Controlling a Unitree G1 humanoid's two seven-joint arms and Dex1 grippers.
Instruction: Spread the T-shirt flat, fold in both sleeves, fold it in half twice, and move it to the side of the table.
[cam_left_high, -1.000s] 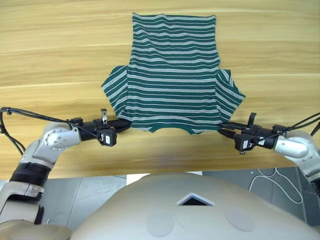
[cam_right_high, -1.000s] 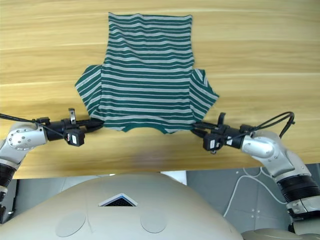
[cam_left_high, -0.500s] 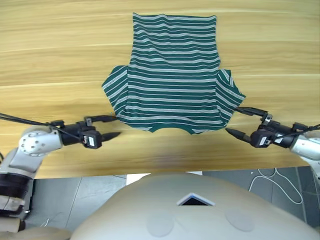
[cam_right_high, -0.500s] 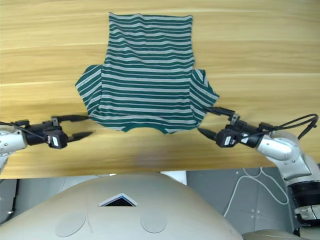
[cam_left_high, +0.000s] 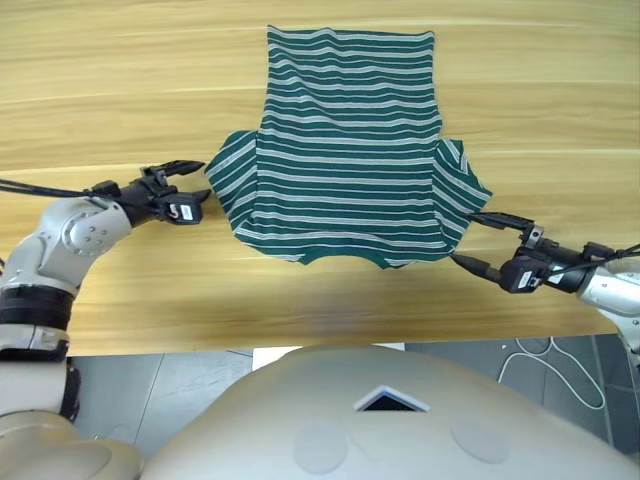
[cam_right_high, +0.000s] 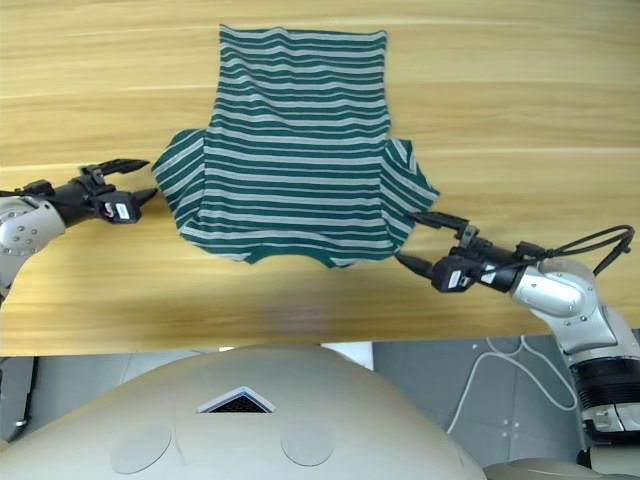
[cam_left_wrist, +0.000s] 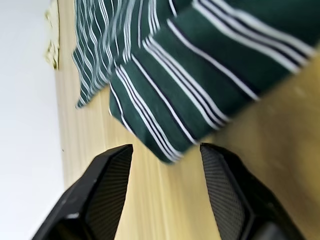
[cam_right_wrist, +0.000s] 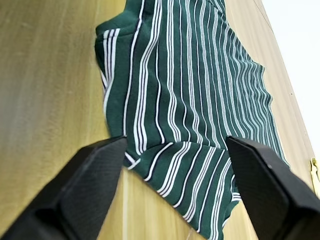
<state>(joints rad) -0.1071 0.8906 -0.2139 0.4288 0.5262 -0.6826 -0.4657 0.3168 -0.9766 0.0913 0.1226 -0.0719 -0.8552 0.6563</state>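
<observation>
The shirt (cam_left_high: 345, 150), green with pale stripes, lies spread near the middle of the wooden bench (cam_left_high: 110, 90). Its collar (cam_left_high: 345, 262) is toward the robot and its hem (cam_left_high: 350, 36) at the far side. The body lies fairly flat, with small ripples along the near edge. Both sleeves stick out sideways. The left sleeve (cam_left_high: 228, 168) is a short flap with a slightly curled edge. The right sleeve (cam_left_high: 462, 180) is a bit wider and puckered where it meets the body.

The left hand (cam_left_high: 205, 179) sits low over the bench at the outer edge of the left sleeve, about half open and holding nothing. In the left wrist view the sleeve's striped corner lies right between the two black fingertips (cam_left_wrist: 112, 170). Whether either one touches the cloth is hard to tell from there.

The right hand (cam_left_high: 462, 237) is at the near right corner of the shirt, just beside the lower edge of the right sleeve. It is also partly open and holds nothing. One finger points at the sleeve's outer edge, the other at the corner by the shoulder. The right wrist view looks out between the pads (cam_right_wrist: 90, 180) along the bench, with the sleeve lying just ahead of them.

Black cables (cam_left_high: 50, 188) run back along both forearms.
</observation>
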